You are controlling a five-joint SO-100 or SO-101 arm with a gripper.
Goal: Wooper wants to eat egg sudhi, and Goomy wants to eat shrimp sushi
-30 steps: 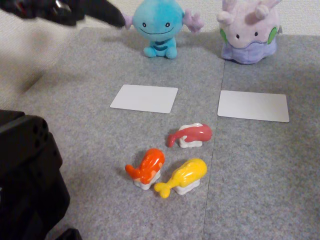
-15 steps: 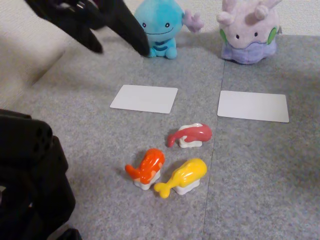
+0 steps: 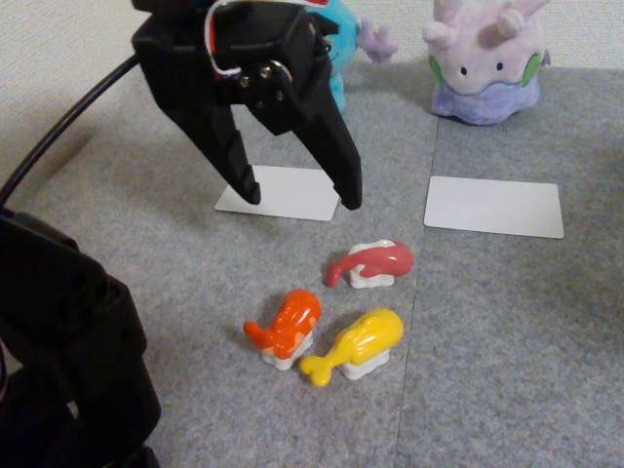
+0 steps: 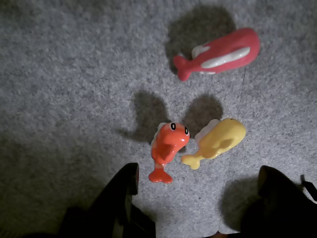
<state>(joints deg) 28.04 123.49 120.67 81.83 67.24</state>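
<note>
Your gripper [image 3: 297, 200] hung half open above the sushi, and since the egg sudhi [image 4: 218, 143] sat touching the shrimp sushi [image 4: 167, 148], you could have bumped both.

Prob. a home: grey carpet tiles [image 3: 507, 331], plush toys, pale wall [image 3: 58, 58].

We can see just a bit of Wooper [image 3: 341, 39] behind the black gripper [image 3: 299, 195]. The top of Goomy [image 3: 485, 60] is cut off by the picture's edge.
</note>
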